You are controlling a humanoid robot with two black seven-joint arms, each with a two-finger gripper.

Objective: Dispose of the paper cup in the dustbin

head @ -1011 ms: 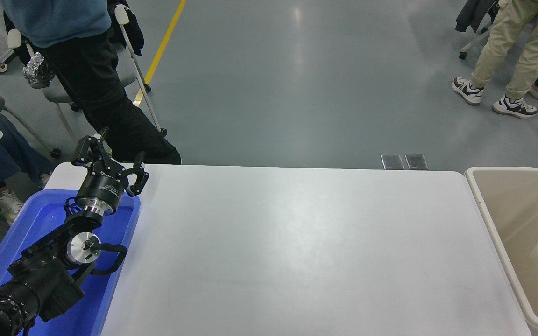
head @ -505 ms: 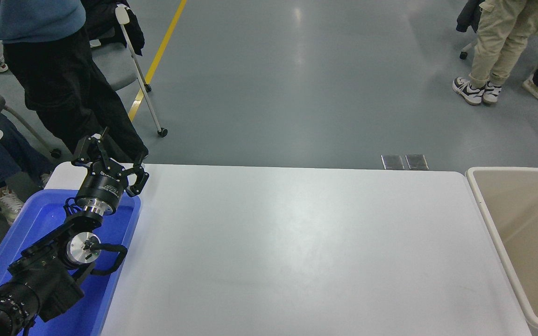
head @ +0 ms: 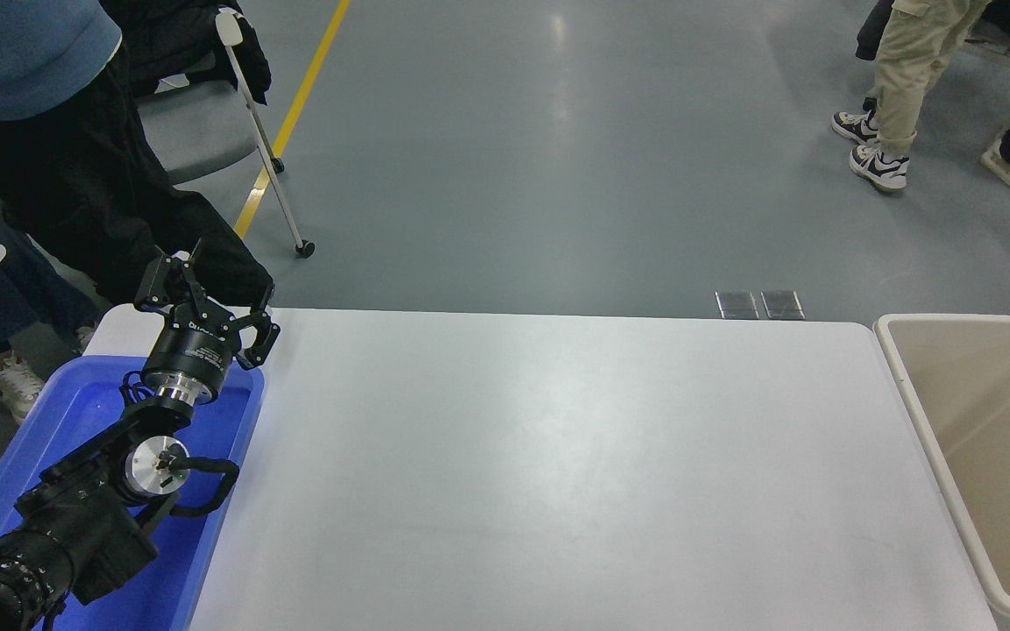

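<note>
The beige dustbin [head: 917,394] stands at the table's right end, partly cut off by the picture's edge. No paper cup shows in its visible part or anywhere else; the cup is out of view. My left gripper [head: 207,294] is parked at the lower left above the blue tray [head: 40,421], open and empty, fingers pointing away from the camera. My right arm and gripper are out of view.
The white table [head: 558,473] runs between the tray and the dustbin. A person in dark trousers [head: 93,202] stands at the table's far left corner, close behind my left gripper. More people's legs [head: 899,88] are on the floor at the top right.
The paper cup seen inside the dustbin a second ago no longer shows. The person at the far left has leaned closer; the people at the top right have stepped away.
</note>
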